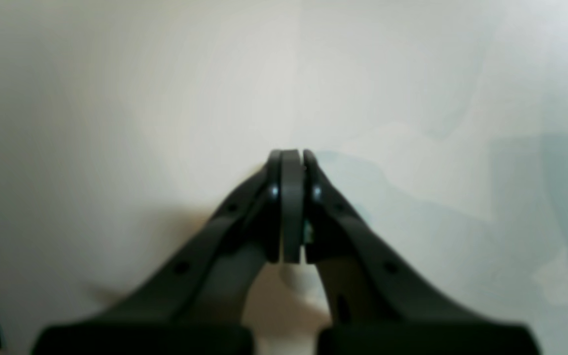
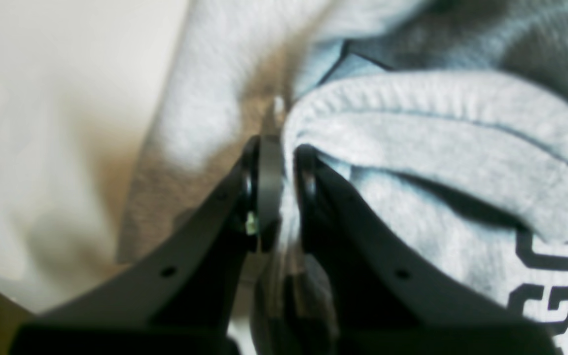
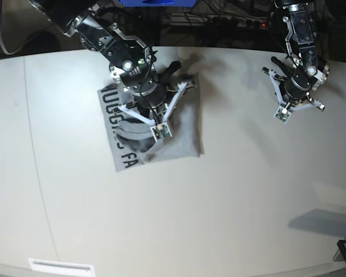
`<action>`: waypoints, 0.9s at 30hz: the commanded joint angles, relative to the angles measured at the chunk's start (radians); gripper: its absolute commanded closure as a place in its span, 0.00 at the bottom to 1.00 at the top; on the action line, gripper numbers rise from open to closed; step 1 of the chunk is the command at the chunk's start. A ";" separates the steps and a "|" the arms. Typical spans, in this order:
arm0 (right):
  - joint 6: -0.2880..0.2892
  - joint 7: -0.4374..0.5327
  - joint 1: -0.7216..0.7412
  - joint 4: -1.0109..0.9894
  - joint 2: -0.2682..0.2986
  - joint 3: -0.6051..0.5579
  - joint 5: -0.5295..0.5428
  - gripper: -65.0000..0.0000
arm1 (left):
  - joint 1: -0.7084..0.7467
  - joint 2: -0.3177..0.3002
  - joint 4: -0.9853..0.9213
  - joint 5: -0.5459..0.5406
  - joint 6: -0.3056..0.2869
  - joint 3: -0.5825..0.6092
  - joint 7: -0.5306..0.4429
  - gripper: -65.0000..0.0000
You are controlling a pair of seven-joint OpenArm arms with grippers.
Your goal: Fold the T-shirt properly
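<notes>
We see the right claw grasping a hem of the heather-grey cotton T-shirt; the left claw is clenched, empty, above the white counter.

Soft cloth, matt plastic and a smooth pale worktop.
The T-shirt is heather-grey knit cloth, soft and slightly fuzzy, with a ribbed, stitched hem and flat black printed lettering. The right pincer and the left pincer look like dark matt plastic, smooth, with faint glints at the small round fasteners near the tips. The worktop is off-white, smooth and matt, with only soft shadows on it.
</notes>
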 commanded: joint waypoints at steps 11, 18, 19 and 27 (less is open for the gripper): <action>0.004 -0.095 0.024 -0.041 -0.136 -0.168 -0.415 1.00 | -0.004 0.039 0.014 -0.001 0.007 0.000 -0.014 1.00; 0.004 -0.090 0.022 -0.138 -0.166 -0.205 -0.547 1.00 | -0.001 0.039 0.014 -0.001 0.007 0.000 -0.014 1.00; 0.004 -0.092 0.022 -0.147 -0.169 -0.220 -0.567 1.00 | -0.001 0.039 0.014 -0.001 0.007 0.000 -0.014 1.00; 0.004 -0.089 0.016 -0.224 -0.217 -0.285 -0.699 0.98 | -0.007 0.041 0.014 -0.001 0.007 0.001 -0.014 1.00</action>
